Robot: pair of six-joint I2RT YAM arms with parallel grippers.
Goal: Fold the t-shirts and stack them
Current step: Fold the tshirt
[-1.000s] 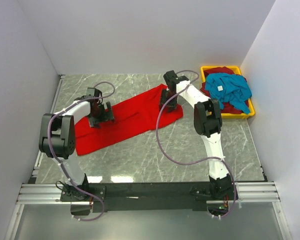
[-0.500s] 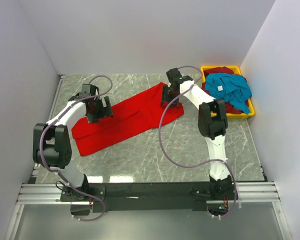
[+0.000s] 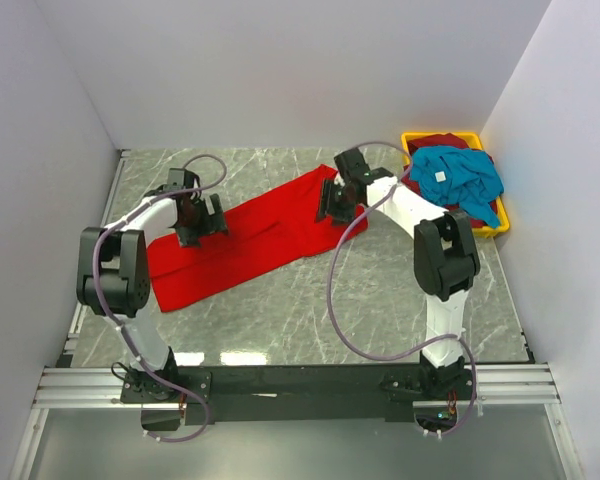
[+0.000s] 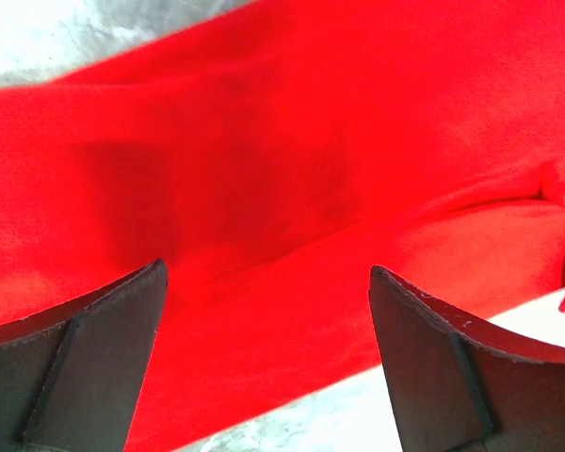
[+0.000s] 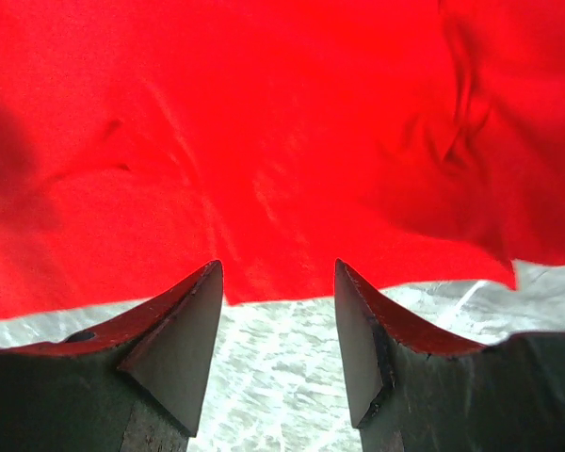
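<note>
Red t-shirt (image 3: 260, 232) lies on grey marbled table (image 3: 270, 312), white walls (image 3: 280, 70) around.

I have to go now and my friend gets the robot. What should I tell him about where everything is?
Left gripper: open, low over the red t-shirt, holding nothing.
Right gripper: open at that shirt's right-end edge, holding nothing.
Teal t-shirt lies on the dark maroon t-shirt in the yellow bin.
Done: red one lies as a long band on the table.
Left: finish folding it, then the others; nothing stacked.
</note>
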